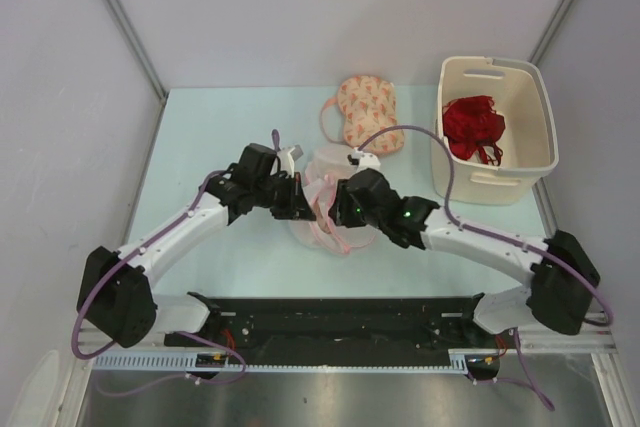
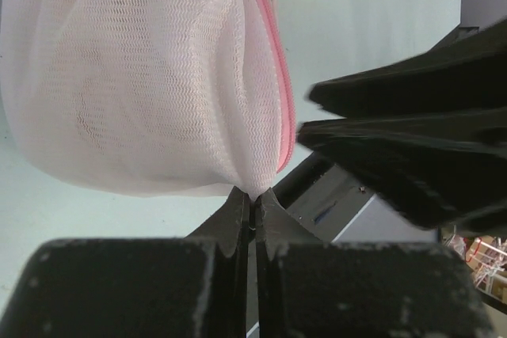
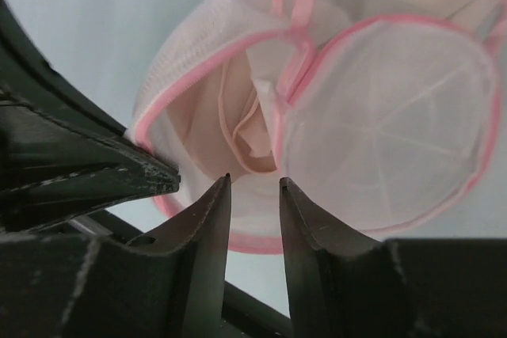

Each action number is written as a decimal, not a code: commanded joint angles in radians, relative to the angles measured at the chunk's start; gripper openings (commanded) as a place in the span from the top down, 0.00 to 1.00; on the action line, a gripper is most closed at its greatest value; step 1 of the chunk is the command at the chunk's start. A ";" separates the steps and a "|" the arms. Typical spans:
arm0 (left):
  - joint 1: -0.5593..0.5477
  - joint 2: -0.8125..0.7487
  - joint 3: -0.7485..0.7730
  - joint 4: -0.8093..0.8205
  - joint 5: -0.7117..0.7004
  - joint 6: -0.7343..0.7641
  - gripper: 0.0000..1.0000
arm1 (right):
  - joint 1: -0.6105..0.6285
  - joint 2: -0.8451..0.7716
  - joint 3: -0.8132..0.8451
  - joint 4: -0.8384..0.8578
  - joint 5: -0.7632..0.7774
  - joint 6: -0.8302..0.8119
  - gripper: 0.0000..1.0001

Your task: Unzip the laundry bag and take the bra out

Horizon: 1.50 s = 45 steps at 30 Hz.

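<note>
Nearest in the overhead view is the dark rail [image 1: 340, 312] at the table's front edge, with both arms reaching inward from it over the pale green table [image 1: 220, 127]. They meet at the laundry bag [image 1: 335, 165], which is near the middle of the table. It is a white mesh pouch with pink trim. The left gripper [image 1: 300, 203] is at the bag's left side and the right gripper [image 1: 340, 209] at its right side. Behind the bag lies a patterned bra [image 1: 370, 112]. A cream tub [image 1: 495, 185] at the right holds a red bra [image 1: 473, 125].

From the left wrist, the fingertips are pressed together on a pinch of mesh at the bag's lower edge. The mesh is a fine, see-through white weave that bulges like a dome above the pinch. A pink zipper band runs down its right side. The other arm's dark fingers [image 2: 380, 93] point in from the right, close to that band.

From the right wrist, the two fingers [image 3: 214, 219] stand slightly apart with nothing between them, just in front of the bag's mouth. The bag gapes open. Its round mesh lid [image 3: 388, 124], edged in pink, is folded over to the right. Inside the open half sits the bra [image 3: 249, 128], plain pale peach and crumpled into soft folds. The left gripper's tip grips the pink rim at the left.
</note>
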 commanded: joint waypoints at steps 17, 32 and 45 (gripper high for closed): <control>0.007 -0.035 -0.013 -0.005 0.033 0.041 1.00 | -0.012 0.417 0.015 0.389 -0.263 0.290 0.47; 0.033 -0.068 -0.078 0.000 0.014 0.045 0.99 | 0.005 0.396 0.013 0.285 -0.124 0.261 1.00; 0.100 -0.038 -0.150 0.008 0.005 0.090 1.00 | 0.032 -0.031 -0.029 0.116 -0.027 0.177 1.00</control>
